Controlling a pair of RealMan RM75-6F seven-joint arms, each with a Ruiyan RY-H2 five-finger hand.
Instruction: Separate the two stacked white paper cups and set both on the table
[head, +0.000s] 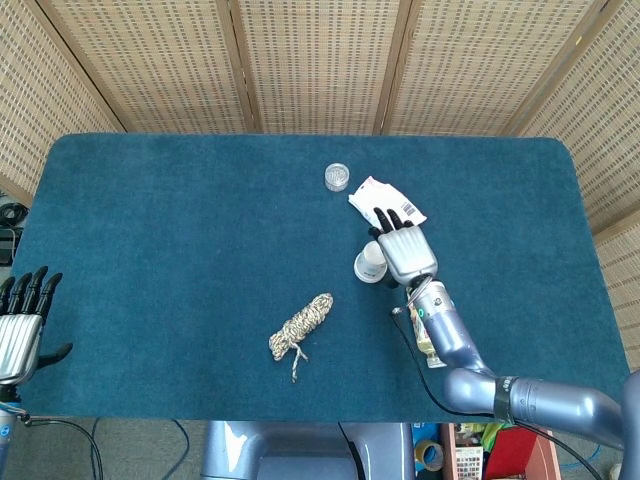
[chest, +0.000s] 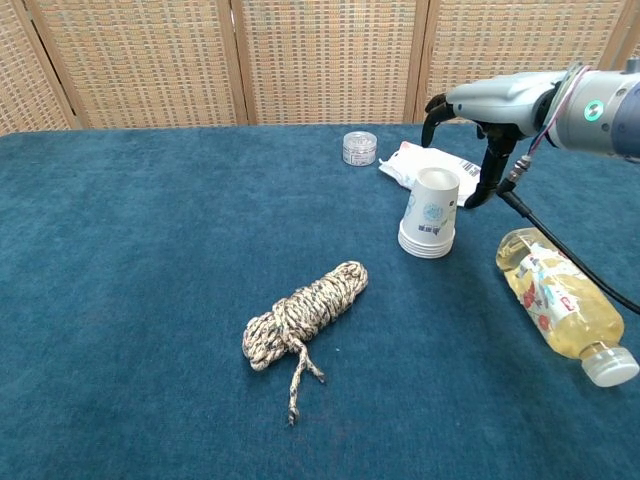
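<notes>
Cups (head: 371, 263), stacked upside down, stand mid-worktop, the right hand (head: 402, 248) at their 3 o'clock, palm down, fingers apart, empty; left hand (head: 20, 322) hangs open off the 8 o'clock edge. Chest view: right hand (chest: 478, 110) hovers above the cups' (chest: 430, 213) 2 o'clock, thumb pointing down beside them.

— How many paper cups (chest: 430, 213) are there?
— One stack, upside down, just left of the right robot hand (chest: 478, 110); several rims show at its base, but the exact number cannot be told.
— And bottles?
— One bottle (chest: 557, 300) lying on its side, nearer the robot than that robot hand.
— Anything else on the counter (chest: 140, 260)?
— One rope bundle (chest: 300, 318) well to its left, one small round jar (chest: 359, 148), and one white packet (chest: 436, 166) under it. The left robot hand (head: 20, 325) is the second hand.
</notes>
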